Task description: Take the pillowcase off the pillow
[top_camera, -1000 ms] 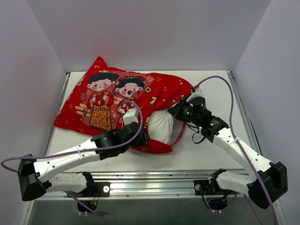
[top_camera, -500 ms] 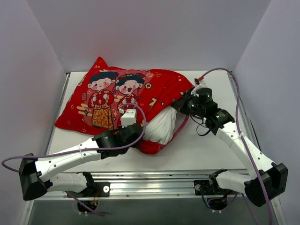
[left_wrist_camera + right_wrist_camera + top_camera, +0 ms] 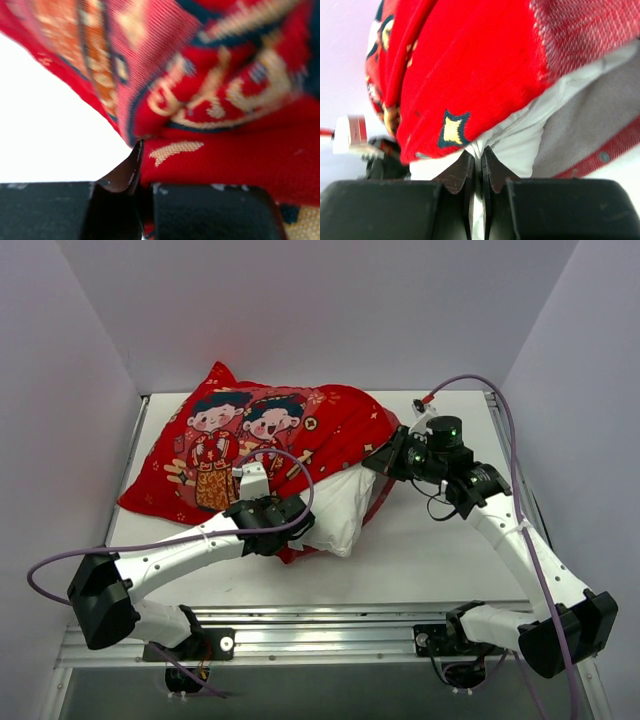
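Observation:
The red pillowcase (image 3: 250, 435) with two cartoon children lies across the back left of the table. The white pillow (image 3: 340, 505) bulges out of its open right end. My left gripper (image 3: 293, 532) is shut on the pillowcase's lower edge; in the left wrist view red fabric (image 3: 225, 100) fills much of the frame and covers one finger, while the other fingertip (image 3: 131, 167) shows. My right gripper (image 3: 385, 462) is shut on a pinch of the white pillow (image 3: 520, 135) just under the pillowcase's edge (image 3: 480, 65).
White walls close in the table (image 3: 440, 560) on the left, back and right. A metal rail (image 3: 330, 635) runs along the near edge by the arm bases. Purple cables loop over both arms.
My right gripper has risen with the pillow's corner. My left arm has swung left with the pillowcase edge. The pillowcase has shifted a little left.

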### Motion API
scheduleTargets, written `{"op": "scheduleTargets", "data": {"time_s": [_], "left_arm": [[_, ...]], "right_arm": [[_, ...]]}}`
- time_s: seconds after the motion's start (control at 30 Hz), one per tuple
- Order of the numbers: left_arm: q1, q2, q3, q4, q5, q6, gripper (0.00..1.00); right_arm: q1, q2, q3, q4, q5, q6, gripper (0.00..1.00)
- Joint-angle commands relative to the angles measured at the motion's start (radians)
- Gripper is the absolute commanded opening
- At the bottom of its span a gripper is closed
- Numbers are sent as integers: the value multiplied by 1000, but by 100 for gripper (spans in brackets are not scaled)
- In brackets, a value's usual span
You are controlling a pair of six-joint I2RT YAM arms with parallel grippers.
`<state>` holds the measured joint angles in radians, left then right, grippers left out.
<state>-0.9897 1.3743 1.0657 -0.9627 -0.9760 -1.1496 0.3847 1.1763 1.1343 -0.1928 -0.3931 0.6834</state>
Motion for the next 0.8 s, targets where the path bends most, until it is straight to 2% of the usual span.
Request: {"op": "scheduleTargets", "data": {"time_s": [0.0,0.13,0.23,0.3,0.37,0.5,0.53,0.6,0.77], "left_arm": [[78,43,33,-222,-231,-154,6],[83,57,57,-147,-343,-180,8],[97,46,19,-78,-349,-190,12],[97,32,-16,-1,-311,-124,14],[97,19,-96,197,-229,30,18],[106,-18,-236,529,-91,218,26],[114,-23,-256,644,-61,261,27],[135,-21,-277,706,5,320,29],[161,-33,-242,685,83,388,36]], "right_arm": [[-58,-102,116,150,-52,18,0],[-56,-165,59,70,-131,-44,0],[-58,-196,-8,-22,-190,-148,0],[-50,-210,-62,-51,-259,-191,0],[-40,-234,-155,-51,-282,-200,0],[35,-238,-280,-8,-224,-199,0],[86,-227,-300,7,-208,-187,0],[140,-202,-352,64,-182,-168,0],[291,-138,-393,173,-147,-120,0]]}}
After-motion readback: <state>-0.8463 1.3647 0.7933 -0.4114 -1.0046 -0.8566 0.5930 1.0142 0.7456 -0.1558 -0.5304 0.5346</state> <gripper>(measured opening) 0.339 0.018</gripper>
